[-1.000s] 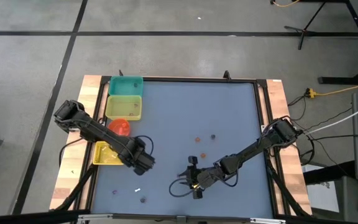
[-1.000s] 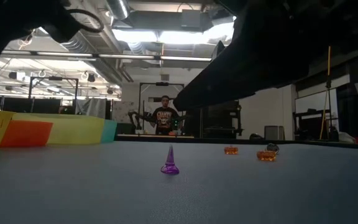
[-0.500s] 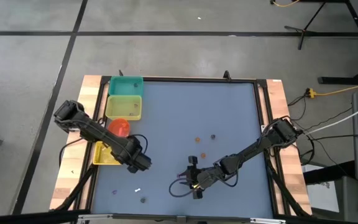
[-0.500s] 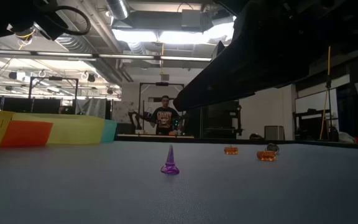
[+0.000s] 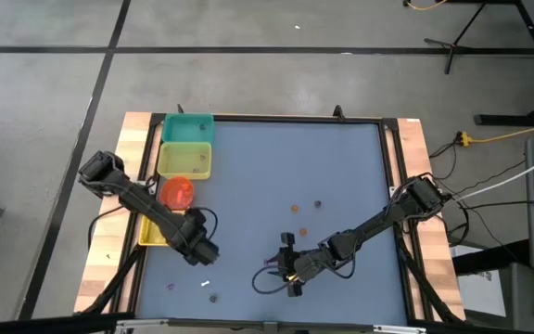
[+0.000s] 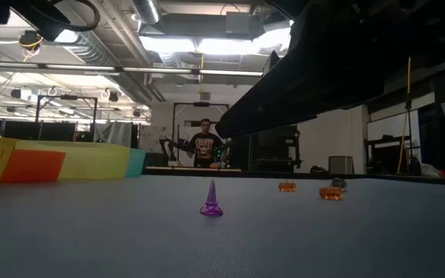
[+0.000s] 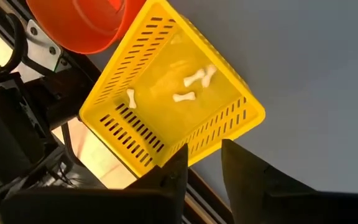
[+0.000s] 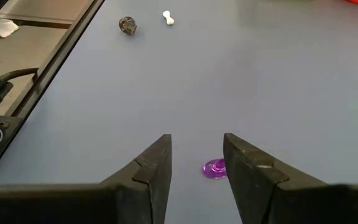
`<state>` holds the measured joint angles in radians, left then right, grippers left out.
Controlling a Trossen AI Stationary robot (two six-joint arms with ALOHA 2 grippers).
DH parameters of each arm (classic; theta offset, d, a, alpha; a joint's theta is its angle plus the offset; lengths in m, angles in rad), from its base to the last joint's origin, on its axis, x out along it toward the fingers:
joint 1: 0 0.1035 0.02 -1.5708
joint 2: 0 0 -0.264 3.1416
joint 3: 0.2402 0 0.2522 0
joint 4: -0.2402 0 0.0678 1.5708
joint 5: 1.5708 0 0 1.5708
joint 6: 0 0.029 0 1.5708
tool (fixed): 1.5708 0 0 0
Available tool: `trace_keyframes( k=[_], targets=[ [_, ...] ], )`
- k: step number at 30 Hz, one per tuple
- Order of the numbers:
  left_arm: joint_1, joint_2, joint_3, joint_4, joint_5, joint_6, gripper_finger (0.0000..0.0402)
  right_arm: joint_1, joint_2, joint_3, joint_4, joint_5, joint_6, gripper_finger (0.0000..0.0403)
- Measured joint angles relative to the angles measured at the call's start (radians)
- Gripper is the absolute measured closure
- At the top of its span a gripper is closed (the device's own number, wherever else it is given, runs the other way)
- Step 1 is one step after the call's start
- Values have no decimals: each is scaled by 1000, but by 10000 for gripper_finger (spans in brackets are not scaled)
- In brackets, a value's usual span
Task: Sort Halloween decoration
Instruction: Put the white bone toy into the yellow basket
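Purple cone trinket (image 8: 214, 168) is standing on the counter (image 5: 341, 186) below and beyond the parted, empty right gripper (image 8: 194, 163) fingers; closing off-centre risks tipping it. The left gripper (image 7: 201, 163), slightly parted and empty, is hovering by the yellow bin (image 7: 166, 99) holding white bones (image 7: 194, 79).

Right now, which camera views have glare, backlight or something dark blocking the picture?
Low view: bright ceiling lights backlight a dark arm filling the upper right. Left wrist view: the yellow bin is evenly lit, no glare. High view: flat, even light on the table.
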<state>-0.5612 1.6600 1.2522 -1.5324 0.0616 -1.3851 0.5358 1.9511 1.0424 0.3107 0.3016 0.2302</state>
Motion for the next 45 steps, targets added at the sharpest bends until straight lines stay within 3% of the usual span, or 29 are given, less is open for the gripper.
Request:
trace_keyframes(
  k=[12, 21, 28, 45],
  targets=[
    [-39, 0, 0, 212, 0, 0, 253, 0, 0, 0, 0, 0, 0, 258],
    [-40, 0, 0, 467, -2, 0, 249, 0, 0, 0, 0, 0, 0, 258],
    [-89, 0, 0, 661, -120, 0, 249, 0, 0, 0, 0, 0, 0, 258],
    [-227, 81, 0, 735, -153, 6, 249, 0, 1, 0, 0, 0, 0, 258]
  ],
)
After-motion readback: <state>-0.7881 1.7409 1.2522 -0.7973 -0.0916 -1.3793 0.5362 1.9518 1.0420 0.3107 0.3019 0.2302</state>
